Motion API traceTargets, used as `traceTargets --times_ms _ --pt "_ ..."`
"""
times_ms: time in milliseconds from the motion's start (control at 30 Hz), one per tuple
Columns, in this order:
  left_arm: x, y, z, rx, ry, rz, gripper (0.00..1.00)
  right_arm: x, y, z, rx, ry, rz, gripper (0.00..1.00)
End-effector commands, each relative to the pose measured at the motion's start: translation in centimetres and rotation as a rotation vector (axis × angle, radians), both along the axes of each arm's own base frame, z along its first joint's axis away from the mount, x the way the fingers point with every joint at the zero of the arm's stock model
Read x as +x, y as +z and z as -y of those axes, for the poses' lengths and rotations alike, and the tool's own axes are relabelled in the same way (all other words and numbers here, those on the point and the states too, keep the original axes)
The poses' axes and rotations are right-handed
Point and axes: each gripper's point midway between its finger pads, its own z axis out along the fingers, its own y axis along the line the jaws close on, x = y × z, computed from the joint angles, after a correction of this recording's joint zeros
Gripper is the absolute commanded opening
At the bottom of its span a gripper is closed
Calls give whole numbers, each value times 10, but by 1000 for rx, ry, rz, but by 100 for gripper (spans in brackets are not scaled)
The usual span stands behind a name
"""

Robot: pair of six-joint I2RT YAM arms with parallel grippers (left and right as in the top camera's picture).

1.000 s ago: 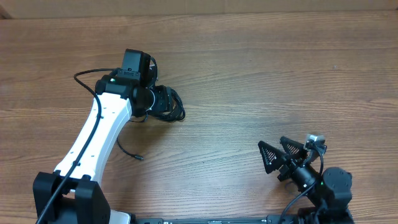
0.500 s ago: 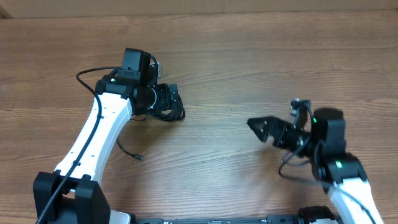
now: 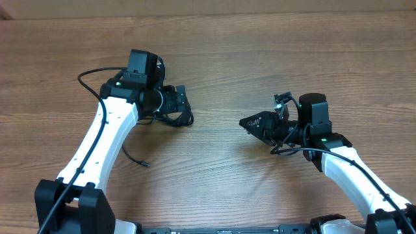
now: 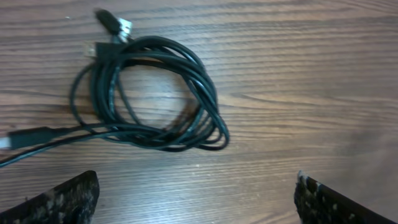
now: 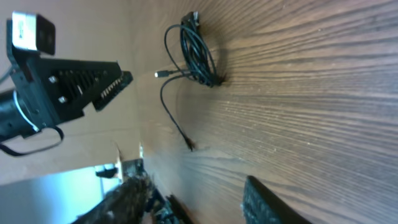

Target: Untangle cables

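Two arms (image 3: 97, 140) extended, left tool (image 4: 198, 200) above cables (image 4: 163, 138)

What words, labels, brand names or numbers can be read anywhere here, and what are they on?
None: no readable text in any view.
Cables: no markings show on the cords or plugs.
Left gripper and right gripper: plain black fingers, no lettering.
Table: bare wood grain, no print.
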Motion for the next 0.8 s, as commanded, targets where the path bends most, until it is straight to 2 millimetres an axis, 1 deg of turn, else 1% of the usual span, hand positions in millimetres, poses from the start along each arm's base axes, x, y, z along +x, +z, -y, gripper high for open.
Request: traceTargets --times_ms 0,33,67,100,133,200,333,433,500,600,667,767 --pt "11 0 -17 115 23 54 100 15 4 6 -47 -53 43 44" --pt "14 0 -19 125 29 65 100 15 3 6 -56 -52 55 45" --pt "18 2 -22 139 37 81 100 16 3 6 -64 -42 74 55" --pt "22 4 -24 153 46 101 100 16 3 7 -72 -37 87 75" --pt "26 6 -26 162 37 123 100 18 2 8 -83 -47 91 83" --pt "34 10 -29 167 28 159 100 23 -2 13 -116 -81 97 90" --pt "47 15 -45 162 75 200 100 38 -6 26 -186 -160 133 96" --pt "53 13 -54 159 99 207 99 39 -5 25 -188 -163 140 99" --pt "54 9 -55 153 97 197 98 36 -8 24 -192 -155 127 100" --pt "57 -9 -49 156 30 169 93 29 -13 20 -199 -136 100 100" --pt "58 -24 -45 151 -13 143 93 25 -15 18 -205 -127 87 100" --pt "58 -45 -42 148 -34 98 99 23 -17 16 -213 -121 77 100"
